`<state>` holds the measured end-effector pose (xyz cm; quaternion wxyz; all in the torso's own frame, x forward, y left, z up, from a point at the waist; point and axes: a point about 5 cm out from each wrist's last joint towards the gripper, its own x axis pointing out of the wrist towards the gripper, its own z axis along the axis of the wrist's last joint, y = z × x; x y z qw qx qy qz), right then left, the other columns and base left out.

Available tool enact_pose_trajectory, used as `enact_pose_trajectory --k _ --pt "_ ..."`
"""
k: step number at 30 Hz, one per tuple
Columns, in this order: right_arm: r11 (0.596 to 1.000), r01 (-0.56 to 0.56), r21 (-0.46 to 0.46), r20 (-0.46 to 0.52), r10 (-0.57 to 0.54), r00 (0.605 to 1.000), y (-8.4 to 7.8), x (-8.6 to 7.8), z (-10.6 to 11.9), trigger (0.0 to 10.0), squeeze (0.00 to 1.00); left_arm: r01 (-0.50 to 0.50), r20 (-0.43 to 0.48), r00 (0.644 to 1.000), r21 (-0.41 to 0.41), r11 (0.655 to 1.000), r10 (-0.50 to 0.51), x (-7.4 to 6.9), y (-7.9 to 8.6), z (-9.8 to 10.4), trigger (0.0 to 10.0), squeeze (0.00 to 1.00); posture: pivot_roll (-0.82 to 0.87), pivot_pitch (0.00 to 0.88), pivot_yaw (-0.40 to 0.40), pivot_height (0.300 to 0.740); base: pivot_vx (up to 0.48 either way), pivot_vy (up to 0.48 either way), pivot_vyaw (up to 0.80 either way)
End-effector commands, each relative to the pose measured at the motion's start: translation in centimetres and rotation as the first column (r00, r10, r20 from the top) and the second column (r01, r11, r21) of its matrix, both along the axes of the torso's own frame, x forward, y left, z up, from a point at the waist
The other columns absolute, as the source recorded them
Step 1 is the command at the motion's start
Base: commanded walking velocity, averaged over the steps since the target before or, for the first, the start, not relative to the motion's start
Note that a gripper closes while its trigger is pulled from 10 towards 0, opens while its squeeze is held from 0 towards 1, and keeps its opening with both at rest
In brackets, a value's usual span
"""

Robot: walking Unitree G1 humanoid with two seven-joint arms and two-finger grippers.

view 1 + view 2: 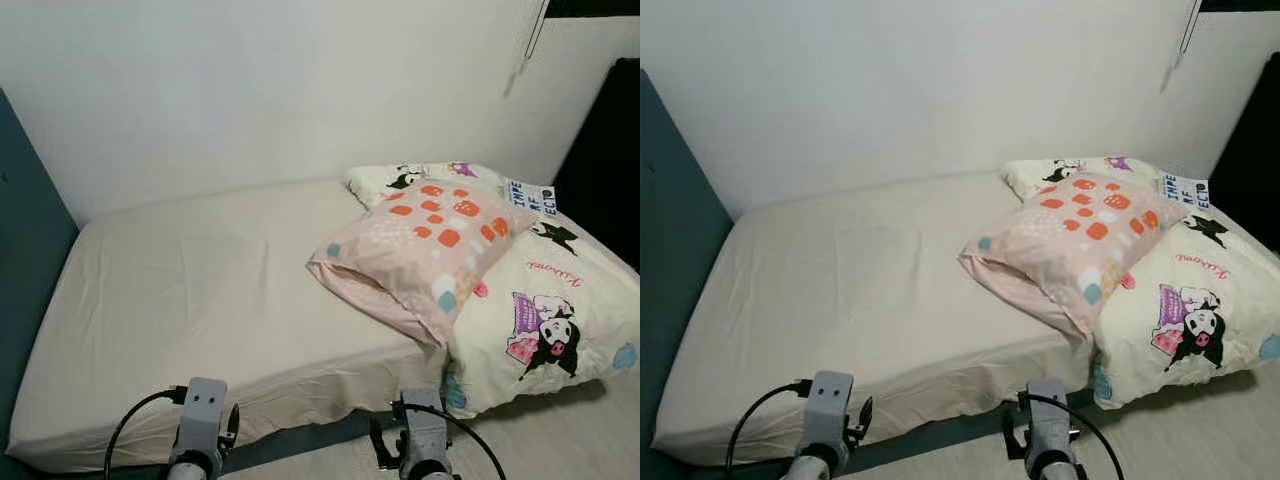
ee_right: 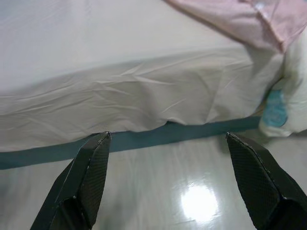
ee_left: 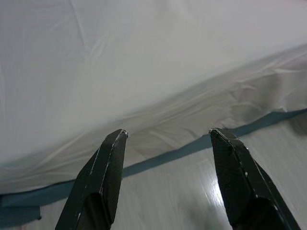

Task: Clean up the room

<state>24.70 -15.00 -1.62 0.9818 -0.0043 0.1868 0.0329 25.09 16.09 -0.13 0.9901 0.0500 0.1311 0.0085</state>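
A pink pillow with orange patches (image 1: 425,250) lies at right of frame on the cream-sheeted bed (image 1: 200,300). Left gripper (image 3: 168,136) and right gripper (image 2: 168,136) hover low, fingers spread, empty.

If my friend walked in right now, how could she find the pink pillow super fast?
Look at the bed against the white wall, then at its right end, where the bedding is piled. The pink pillow lies on top, leaning on the cream cartoon blanket. It alone has orange blocks and no cartoon characters.
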Motion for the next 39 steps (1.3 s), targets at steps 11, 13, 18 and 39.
enact_pose_trajectory --k 11,13,18,39 --pt "0.991 -0.053 -0.119 -0.032 0.049 0.998 -0.1 -0.1 -0.3 10.0 0.0 -0.005 -0.023 1.0 0.003 1.0 0.005 -0.6 -0.1 -0.2 10.0 0.0 -0.03 0.122 -0.007 0.74 0.0 0.0 0.0" --pt "0.991 -0.049 -0.122 -0.03 0.045 0.999 -0.1 -0.1 -0.3 10.0 0.0 -0.006 -0.021 1.0 0.003 1.0 0.006 -0.6 0.0 -0.2 10.0 0.0 -0.03 0.121 -0.006 0.74 0.0 0.0 0.0" --pt "0.992 0.018 -0.127 -0.024 -0.021 0.999 -0.5 0.0 -0.3 10.0 0.0 -0.01 -0.025 1.0 0.001 1.0 0.01 -0.6 0.1 -0.1 10.0 0.0 -0.03 0.121 -0.005 0.74 0.0 0.0 0.0" --pt "0.996 0.069 -0.05 -0.022 -0.07 0.997 -1.2 -0.2 0.0 10.0 0.0 -0.002 -0.034 0.999 0.0 1.0 0.002 -0.7 -0.4 -0.1 10.0 0.0 -0.03 0.123 0.0 0.74 0.0 0.0 0.0"
